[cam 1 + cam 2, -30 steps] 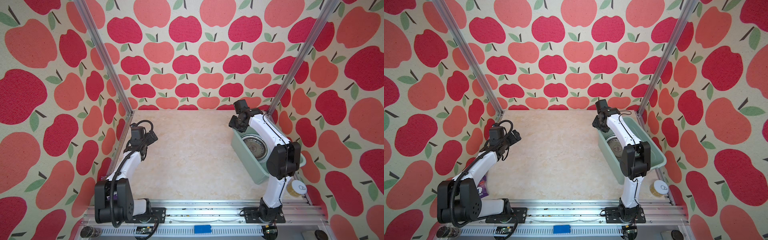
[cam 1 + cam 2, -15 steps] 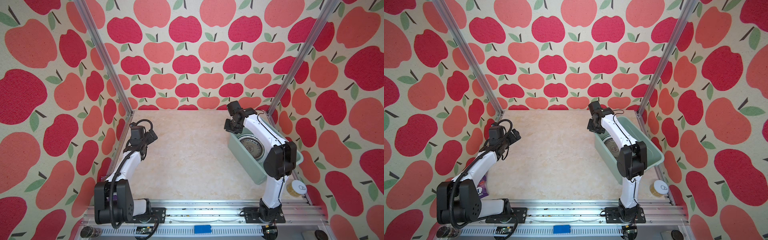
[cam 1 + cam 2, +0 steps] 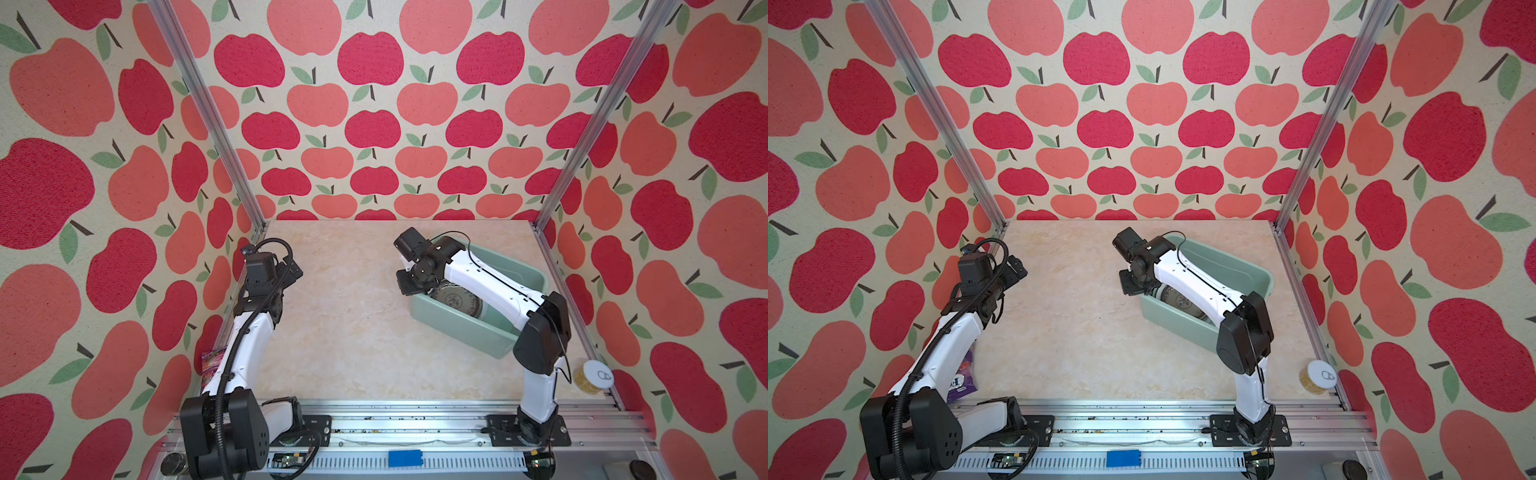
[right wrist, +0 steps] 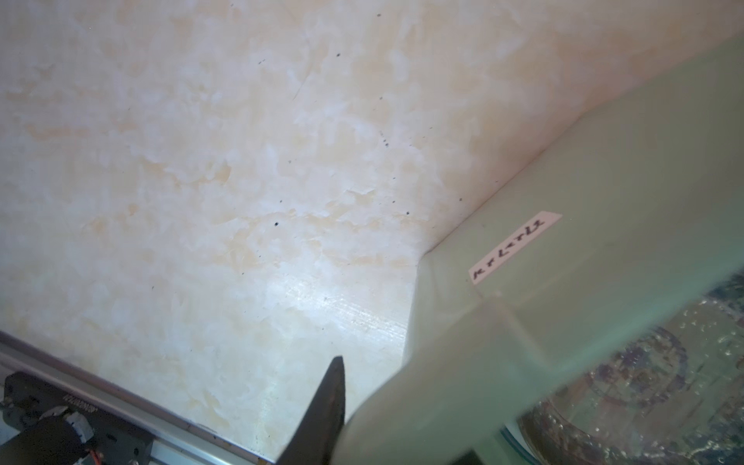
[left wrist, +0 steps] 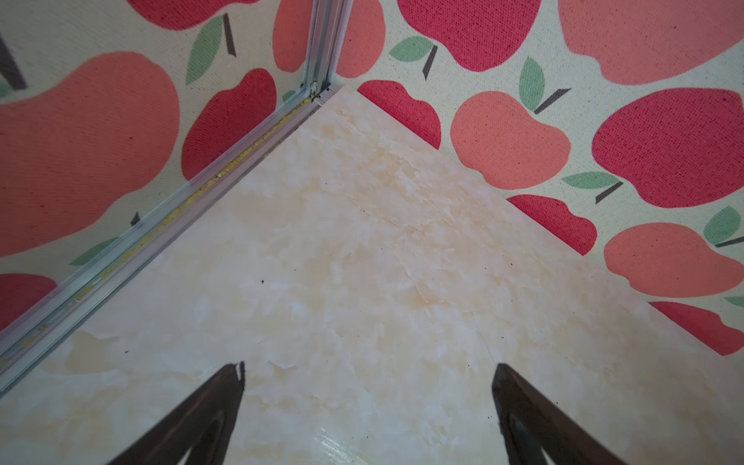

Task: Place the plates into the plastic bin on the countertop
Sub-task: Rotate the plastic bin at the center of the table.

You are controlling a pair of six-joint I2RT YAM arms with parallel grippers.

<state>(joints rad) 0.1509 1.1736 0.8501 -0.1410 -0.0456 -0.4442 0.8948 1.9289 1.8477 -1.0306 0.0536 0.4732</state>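
Observation:
The pale green plastic bin sits at the right of the beige countertop, turned at an angle. Stacked plates lie inside, a patterned one under clear glass. My right gripper is shut on the bin's rim at its left corner, one finger outside the wall. My left gripper hangs open over bare countertop near the left wall, holding nothing.
A yellow can with a pull-tab lid stands at the front right corner. A purple snack packet lies by the left arm. Aluminium rails edge the front, and the apple-print walls close three sides.
The right gripper closed on the bin's rim and moved left and toward the front, drawing the bin's left end with it. The left arm has risen a little.

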